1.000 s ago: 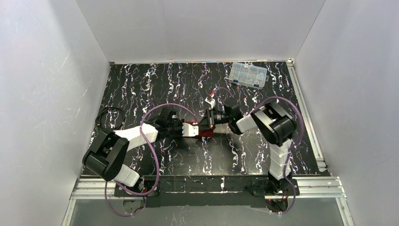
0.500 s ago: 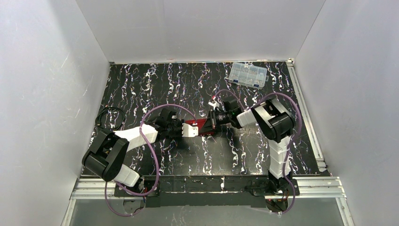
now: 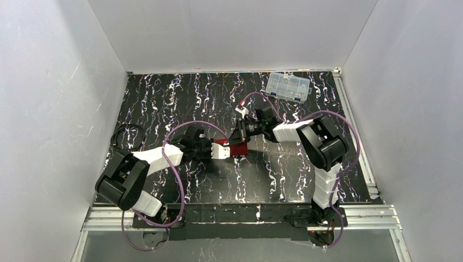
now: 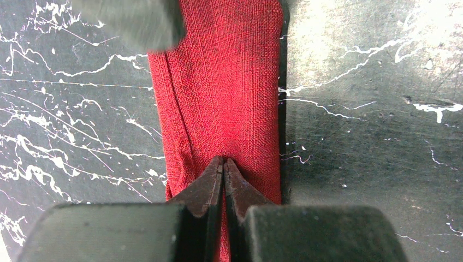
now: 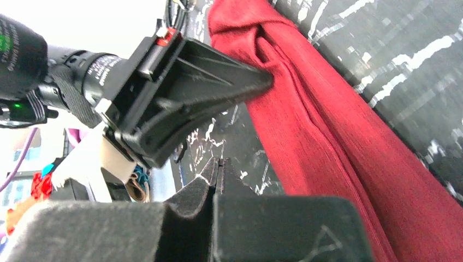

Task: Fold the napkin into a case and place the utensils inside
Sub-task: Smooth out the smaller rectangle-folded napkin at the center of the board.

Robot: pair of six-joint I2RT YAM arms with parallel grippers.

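**Risk: the case unrolls or skids, and the utensils are not in sight**

- The napkin is a narrow red layered strip at the centre of the table. It is already roughly the case.
- The left gripper has its jaws pressed together, with the tips bearing on the strip's 9 o'clock end. I can't tell whether any fabric is nipped between them.
- The right gripper also has its jaws pressed together and holds nothing. It sits just beside the strip's long edge, on the 12 o'clock side in the top view.
- Risks as I judge them:
  - Only one end is pinned. A sideways drag by either arm could slide the whole strip or pull the long fold open.
  - If the left tips do have cloth snagged, lifting them peels the top layer.
  - The two grippers are very close, so they could knock each other.
- No utensils show in any view. They may be inside the strip, hidden by it, or elsewhere.
- The clear compartment box is well apart at the table's 1 o'clock and poses no risk.
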